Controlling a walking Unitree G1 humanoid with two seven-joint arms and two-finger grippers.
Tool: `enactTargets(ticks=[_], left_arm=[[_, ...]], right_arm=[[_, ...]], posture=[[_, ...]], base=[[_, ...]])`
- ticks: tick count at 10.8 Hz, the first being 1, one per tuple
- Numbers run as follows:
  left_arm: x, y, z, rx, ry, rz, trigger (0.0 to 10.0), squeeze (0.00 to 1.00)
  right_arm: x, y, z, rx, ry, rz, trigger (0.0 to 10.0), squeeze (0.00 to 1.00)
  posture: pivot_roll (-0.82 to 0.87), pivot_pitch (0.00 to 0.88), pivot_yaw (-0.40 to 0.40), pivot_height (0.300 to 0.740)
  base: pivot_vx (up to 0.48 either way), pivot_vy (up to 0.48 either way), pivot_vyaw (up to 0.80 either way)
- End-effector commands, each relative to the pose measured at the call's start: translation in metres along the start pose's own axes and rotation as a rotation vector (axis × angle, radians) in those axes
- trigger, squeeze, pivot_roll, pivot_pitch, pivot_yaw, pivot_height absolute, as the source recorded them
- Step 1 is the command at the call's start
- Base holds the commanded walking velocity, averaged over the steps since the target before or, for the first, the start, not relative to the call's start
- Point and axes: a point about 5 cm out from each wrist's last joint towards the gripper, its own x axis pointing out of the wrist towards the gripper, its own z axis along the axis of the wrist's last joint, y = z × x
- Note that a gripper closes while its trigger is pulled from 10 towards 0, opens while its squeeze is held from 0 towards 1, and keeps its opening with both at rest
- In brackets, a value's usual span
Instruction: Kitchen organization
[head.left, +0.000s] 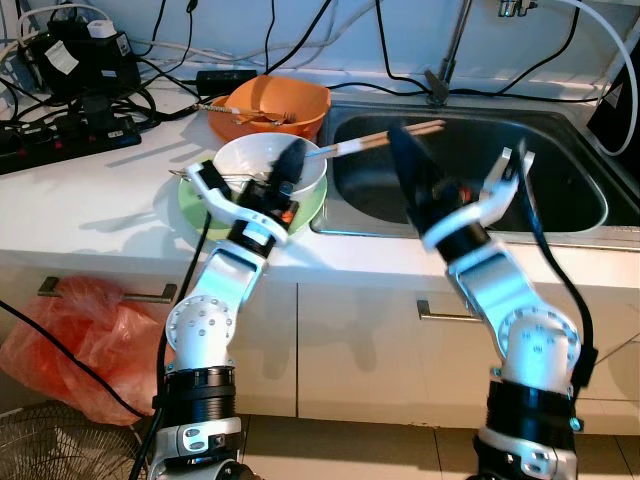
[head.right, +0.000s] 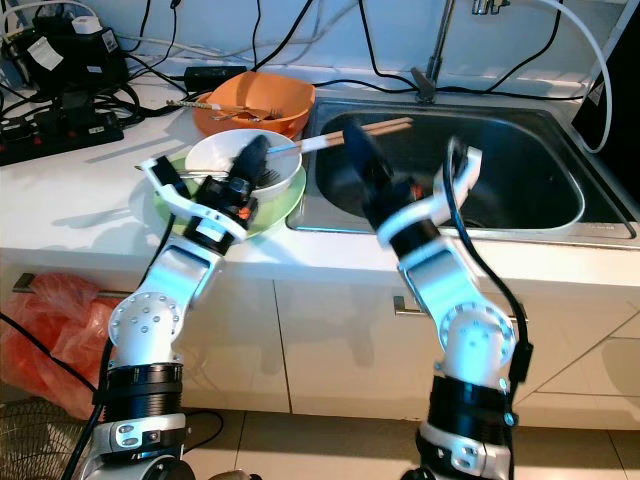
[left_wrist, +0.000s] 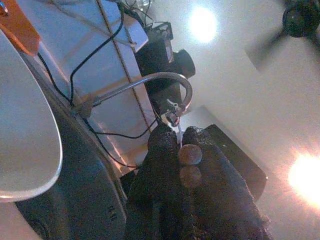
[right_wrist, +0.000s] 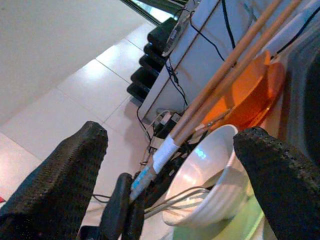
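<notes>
Our left gripper (head.left: 291, 160), raised over the white bowl (head.left: 243, 160), pinches the chopsticks (head.left: 385, 138), which jut toward the sink (head.left: 560, 140). Our right gripper (head.left: 462, 160) hovers there, fingers spread.

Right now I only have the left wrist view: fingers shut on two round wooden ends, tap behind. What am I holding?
Observer: A pair of chopsticks. The left gripper is shut on them near their paper-wrapped end, above a white bowl.
Operator: Where does the rest of them go?
Observer: Out past the counter edge, over the sink.
Operator: Right arm?
Observer: The right gripper is open over the sink. In its wrist view the chopsticks run between its fingers, untouched.
Operator: What's under the bowl?
Observer: A green plate, and an orange bowl stands behind it.
</notes>
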Motion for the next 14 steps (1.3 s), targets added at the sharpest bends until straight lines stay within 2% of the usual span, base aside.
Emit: enactTargets(ticks=[1, 3, 5, 6, 7, 8, 10, 14], left_arm=[[0.009, -0.009, -0.009, -0.041, 0.036, -0.037, 0.0, 0.00], [0.008, -0.009, -0.021, -0.068, 0.096, -0.035, 0.0, 0.00], [0.008, -0.008, -0.024, -0.092, 0.115, -0.026, 0.0, 0.00], [0.007, -0.008, -0.024, -0.094, 0.122, -0.025, 0.0, 0.00], [0.006, -0.007, -0.024, -0.096, 0.124, -0.020, 0.0, 0.00], [0.005, -0.007, -0.024, -0.101, 0.132, -0.018, 0.0, 0.00], [0.003, -0.005, -0.024, -0.112, 0.140, -0.008, 0.0, 0.00], [0.003, 0.000, -0.027, -0.147, 0.145, 0.027, 0.0, 0.00]], right_arm=[[0.000, -0.001, -0.002, -0.010, 0.016, -0.005, 10.0, 0.00], [0.006, -0.005, -0.004, -0.015, 0.017, -0.010, 10.0, 0.00], [0.015, -0.008, -0.004, -0.028, 0.014, -0.007, 10.0, 0.00], [0.019, -0.009, -0.001, -0.037, 0.002, 0.001, 8.5, 0.00], [0.023, -0.009, 0.004, -0.046, -0.018, 0.002, 2.3, 0.00], [0.026, -0.010, 0.011, -0.053, -0.046, -0.001, 0.0, 0.00], [0.026, -0.011, 0.021, -0.063, -0.081, 0.000, 0.0, 0.00], [0.024, -0.009, 0.022, -0.053, -0.090, 0.003, 0.0, 0.00]], posture=[[0.03, 0.024, -0.002, 0.740], [0.04, 0.022, 0.000, 0.740], [0.05, 0.023, 0.000, 0.740], [0.05, 0.024, 0.000, 0.740], [0.05, 0.024, 0.001, 0.740], [0.05, 0.024, 0.001, 0.740], [0.05, 0.028, 0.004, 0.740], [0.04, 0.032, 0.005, 0.740]], base=[[0.000, 0.000, 0.00], [0.000, 0.000, 0.00], [0.000, 0.000, 0.00], [0.000, 0.000, 0.00], [0.000, 0.000, 0.00], [0.000, 0.000, 0.00], [0.000, 0.000, 0.00], [0.000, 0.000, 0.00]])
